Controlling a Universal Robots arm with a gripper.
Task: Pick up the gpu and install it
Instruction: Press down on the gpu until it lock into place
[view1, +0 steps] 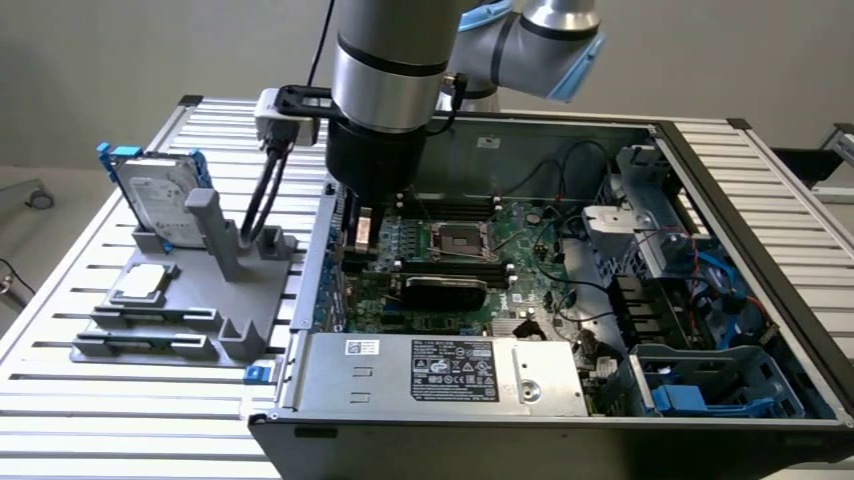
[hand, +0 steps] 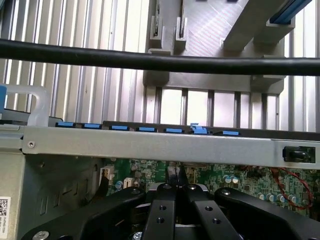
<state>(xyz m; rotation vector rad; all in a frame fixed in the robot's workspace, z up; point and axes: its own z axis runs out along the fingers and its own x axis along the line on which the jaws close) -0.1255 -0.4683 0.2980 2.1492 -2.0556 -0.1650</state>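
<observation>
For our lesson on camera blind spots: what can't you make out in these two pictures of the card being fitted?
- Exterior view: the hand and most of the card, hidden behind the arm.
- Wrist view: the card's slot, hidden by the hand.
- Exterior view: the label text on the power supply, too small.

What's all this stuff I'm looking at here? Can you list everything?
Computer case: one, black and grey, open, on the table.
Motherboard: one, green, inside the case.
Power supply: one, silver, at the case's near edge.
Gpu: one, under the gripper, inside the case by its wall on the exterior view's left.
Holder: one, grey, on the table beside the case.
Hard drive: one, silver in a blue frame, upright on the holder.
CPU chip: one, silver, on the holder.
Table: one, slatted metal.
Gripper: one, black, shut, inside the case.
</observation>
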